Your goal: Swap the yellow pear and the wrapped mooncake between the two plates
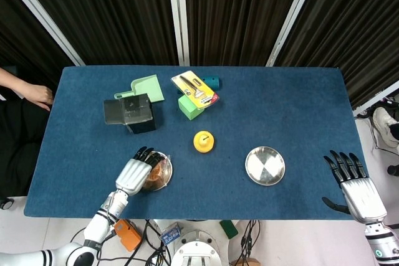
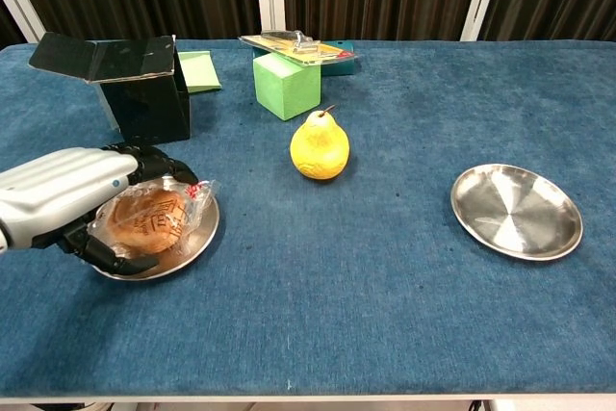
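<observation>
Looking down from the head view: left hand [image 1: 136, 173] lies over the left plate [image 1: 163, 179], fingers curled onto the mooncake [image 1: 156, 170], which sits on that plate. Pear [image 1: 203, 141] stands on the table [image 1: 280, 110] between the plates, touching neither. Right plate [image 1: 265, 166] holds nothing. Right hand [image 1: 353, 188] is over the table's front right corner, fingers spread, holding nothing. Black box [image 1: 134, 113], green block [image 1: 190, 106] and a yellow pack [image 1: 195, 89] sit toward the back.

Chest view: left hand [image 2: 72, 199] wraps the mooncake [image 2: 147, 218], fingers [image 2: 154, 163] above, thumb below, wrapper still on the left plate [image 2: 197, 237]. It's not lifted yet. Pear [image 2: 320, 146] upright, near the green block [image 2: 286, 84]. Right plate [image 2: 517, 211] well apart on the right.
</observation>
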